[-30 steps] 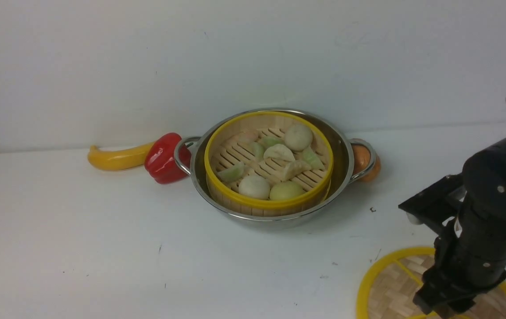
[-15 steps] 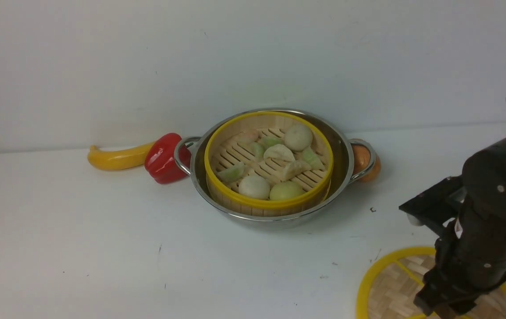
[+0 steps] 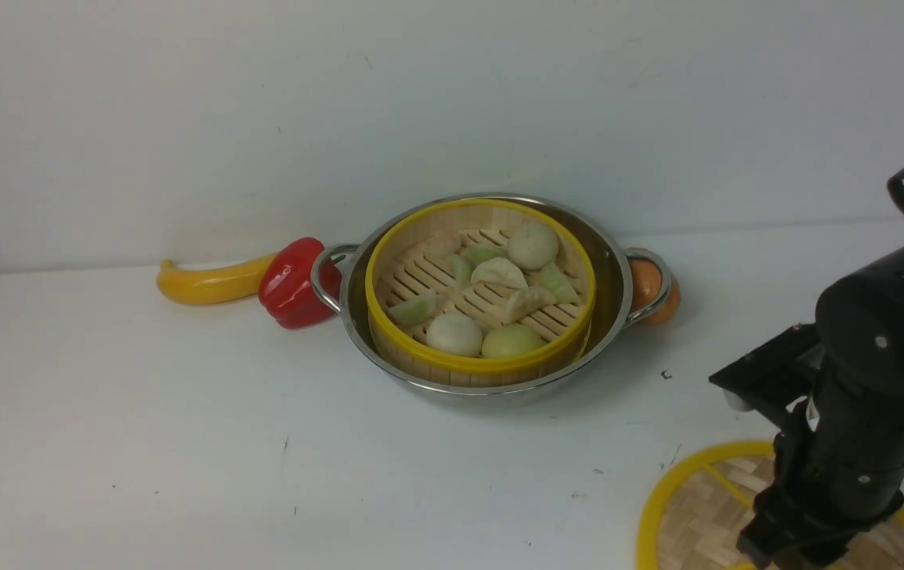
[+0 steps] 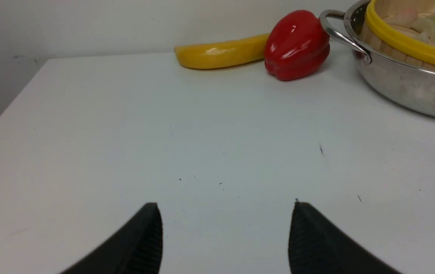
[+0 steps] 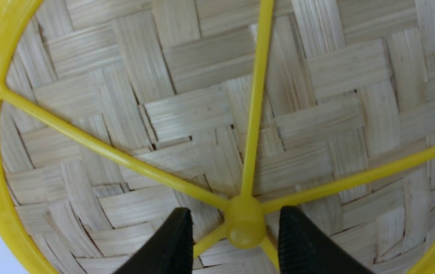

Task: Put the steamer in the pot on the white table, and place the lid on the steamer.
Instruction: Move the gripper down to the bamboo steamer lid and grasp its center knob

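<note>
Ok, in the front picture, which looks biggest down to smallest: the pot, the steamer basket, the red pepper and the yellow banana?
1. pot
2. steamer, sitting inside it
3. yellow banana and red pepper: too alike to rank. The banana is longer, the pepper fatter.

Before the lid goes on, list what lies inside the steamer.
Inside the steamer, on its slatted floor: pale round buns and greenish and white dumplings. The bottom of the pot beneath it is hidden.

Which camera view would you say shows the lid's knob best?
The right wrist view: the lid's knob sits close up between the right gripper's open fingers. The front view shows only part of the lid, its knob hidden behind the right arm. The left wrist view shows nothing of it.
</note>
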Controlling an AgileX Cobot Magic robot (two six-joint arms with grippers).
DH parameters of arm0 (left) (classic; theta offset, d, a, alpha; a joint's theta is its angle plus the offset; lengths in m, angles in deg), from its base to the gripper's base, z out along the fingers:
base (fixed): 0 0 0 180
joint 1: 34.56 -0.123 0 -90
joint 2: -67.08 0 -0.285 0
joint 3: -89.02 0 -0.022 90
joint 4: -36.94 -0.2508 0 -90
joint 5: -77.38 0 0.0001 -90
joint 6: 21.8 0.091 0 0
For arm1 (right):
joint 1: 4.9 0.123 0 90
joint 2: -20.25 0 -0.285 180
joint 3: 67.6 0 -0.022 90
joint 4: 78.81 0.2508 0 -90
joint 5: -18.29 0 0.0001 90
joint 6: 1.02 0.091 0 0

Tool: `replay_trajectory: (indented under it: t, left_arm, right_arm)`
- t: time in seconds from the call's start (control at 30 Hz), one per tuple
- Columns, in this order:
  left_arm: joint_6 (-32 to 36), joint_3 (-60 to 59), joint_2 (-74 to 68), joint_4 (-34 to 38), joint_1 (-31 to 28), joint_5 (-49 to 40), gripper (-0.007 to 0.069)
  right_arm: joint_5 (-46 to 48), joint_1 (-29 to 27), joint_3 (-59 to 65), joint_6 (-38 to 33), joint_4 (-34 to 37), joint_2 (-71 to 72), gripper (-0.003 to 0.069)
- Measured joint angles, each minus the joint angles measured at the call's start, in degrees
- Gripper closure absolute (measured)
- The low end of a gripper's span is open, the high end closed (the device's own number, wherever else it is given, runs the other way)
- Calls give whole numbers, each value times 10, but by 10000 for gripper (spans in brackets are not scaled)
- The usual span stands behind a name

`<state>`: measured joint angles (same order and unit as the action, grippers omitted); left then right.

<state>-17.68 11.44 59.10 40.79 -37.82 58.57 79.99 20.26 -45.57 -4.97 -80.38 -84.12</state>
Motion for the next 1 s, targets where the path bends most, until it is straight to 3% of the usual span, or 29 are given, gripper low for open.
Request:
replay_trajectory:
  t: [0.53, 1.0]
  left_arm:
    - [2, 0, 0, 0, 0, 0, 209]
    - [2, 0, 0, 0, 0, 0, 209]
  right_arm:
    - [7, 0, 0, 9, -5, 0, 520]
    - [21, 0, -2, 11, -38, 10, 522]
